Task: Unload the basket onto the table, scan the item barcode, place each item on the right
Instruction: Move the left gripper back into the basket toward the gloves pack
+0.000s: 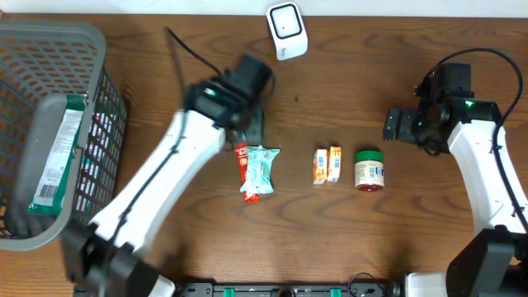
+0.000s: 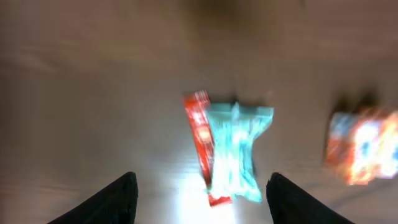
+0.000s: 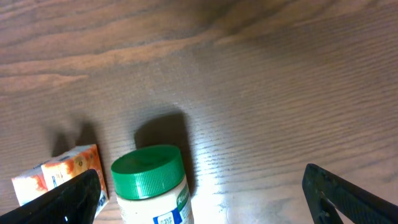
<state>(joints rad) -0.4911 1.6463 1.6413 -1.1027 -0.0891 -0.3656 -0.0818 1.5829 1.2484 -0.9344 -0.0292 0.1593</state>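
A white barcode scanner (image 1: 286,30) stands at the table's far edge. A teal packet (image 1: 264,169) lies flat on the table, partly over a red packet (image 1: 242,165). My left gripper (image 1: 250,125) hangs just behind them, open and holding nothing. The left wrist view is blurred: the teal packet (image 2: 236,149) and red packet (image 2: 199,134) lie ahead of my left gripper (image 2: 202,202), whose dark fingers (image 2: 112,202) stand wide apart. My right gripper (image 1: 400,125) is open at the right. In its wrist view my right gripper (image 3: 205,199) sits behind a green-lidded jar (image 3: 149,177).
Two small orange boxes (image 1: 327,164) and the jar (image 1: 369,169) lie in a row right of the packets. A grey mesh basket (image 1: 49,49) at the left holds a green-and-white packet (image 1: 56,161). A black cable (image 1: 190,49) runs from the left arm.
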